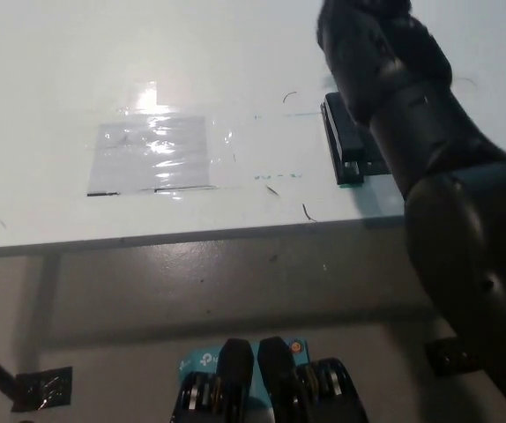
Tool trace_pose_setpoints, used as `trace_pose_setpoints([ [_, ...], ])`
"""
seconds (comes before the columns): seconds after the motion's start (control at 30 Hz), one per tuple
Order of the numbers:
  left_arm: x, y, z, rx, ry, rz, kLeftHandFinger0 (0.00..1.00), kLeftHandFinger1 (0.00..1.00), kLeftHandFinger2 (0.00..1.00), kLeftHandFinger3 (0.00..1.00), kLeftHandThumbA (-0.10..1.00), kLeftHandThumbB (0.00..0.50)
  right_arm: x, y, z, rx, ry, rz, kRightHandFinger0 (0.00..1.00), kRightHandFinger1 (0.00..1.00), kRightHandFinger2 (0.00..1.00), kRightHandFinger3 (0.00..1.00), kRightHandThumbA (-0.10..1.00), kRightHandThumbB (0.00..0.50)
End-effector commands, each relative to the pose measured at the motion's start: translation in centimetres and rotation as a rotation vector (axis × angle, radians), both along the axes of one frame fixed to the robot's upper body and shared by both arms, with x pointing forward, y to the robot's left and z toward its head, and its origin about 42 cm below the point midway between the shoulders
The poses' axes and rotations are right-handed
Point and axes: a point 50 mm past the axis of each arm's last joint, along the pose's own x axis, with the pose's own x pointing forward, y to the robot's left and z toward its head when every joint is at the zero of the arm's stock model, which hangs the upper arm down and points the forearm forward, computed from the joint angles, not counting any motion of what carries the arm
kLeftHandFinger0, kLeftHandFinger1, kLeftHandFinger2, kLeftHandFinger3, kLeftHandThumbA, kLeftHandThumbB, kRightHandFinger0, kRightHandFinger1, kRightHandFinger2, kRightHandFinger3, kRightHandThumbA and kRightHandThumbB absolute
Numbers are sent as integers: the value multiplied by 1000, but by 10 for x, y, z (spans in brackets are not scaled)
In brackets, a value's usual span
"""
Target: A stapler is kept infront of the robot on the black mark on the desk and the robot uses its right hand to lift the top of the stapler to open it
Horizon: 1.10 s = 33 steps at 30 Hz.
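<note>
I am looking down at the white desk (191, 70). The stapler (346, 150) is lying near the desk's front edge, far off to the side of the shiny taped sheet (152, 154). I am seeing the whole length of the stapler, but my black right arm (368, 44) is hanging over its right side and hiding it. The hand is not grasping the top, and only the back of the hand is showing. I think my right hand is moving away from the stapler now. The top looks closed. Next I should draw my right hand back and leave the top closed. My white left hand is just showing at the bottom-left edge.
</note>
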Motion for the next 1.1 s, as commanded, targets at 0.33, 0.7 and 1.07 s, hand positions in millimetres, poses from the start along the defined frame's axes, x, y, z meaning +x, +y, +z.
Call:
trace_pose_setpoints([
  [0.33,-3,10,17,45,-35,12,300,277,424,650,584,0,-113,-98,-27,-99,-291,133,329,365,515,746,260,0],
  [0.7,2,16,24,59,-49,10,269,247,388,632,644,0,-177,-167,-158,-307,-230,-51,329,353,469,682,245,0],
  [1.07,4,20,31,72,-48,-1,278,258,403,640,629,0,-241,-197,-240,-475,-130,-99,281,312,428,627,248,7],
])
